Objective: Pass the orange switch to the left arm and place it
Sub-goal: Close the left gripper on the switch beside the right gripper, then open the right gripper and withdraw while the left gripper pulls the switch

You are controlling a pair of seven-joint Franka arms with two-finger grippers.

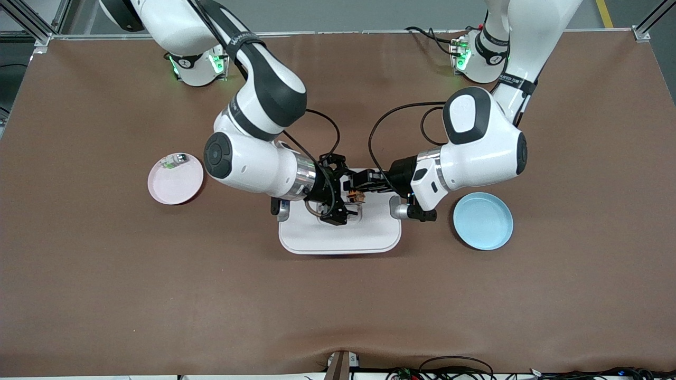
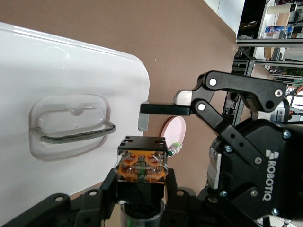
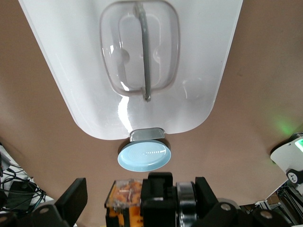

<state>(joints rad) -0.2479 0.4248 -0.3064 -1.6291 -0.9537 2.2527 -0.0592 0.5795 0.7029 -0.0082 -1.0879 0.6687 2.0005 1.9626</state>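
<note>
- Brown counter (image 1: 338, 306), center of the frame: left gripper (image 1: 354, 192) is pinching the orange switch (image 1: 359, 198) over the white box (image 1: 338, 237).
- Right gripper (image 1: 338, 190) is spread wide, facing it.
- Shelving racks (image 2: 265, 28) stand off the counter's edge.

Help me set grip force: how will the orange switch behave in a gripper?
Probably rigid: the orange switch shows a blocky housing with metal terminals. Likely light: it looks small within the left gripper. Its exposed terminals may bend if squeezed.

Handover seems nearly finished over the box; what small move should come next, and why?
Probably draw the right gripper away: its jaws stand open around the orange switch, which the left gripper seems to grip above the box.
</note>
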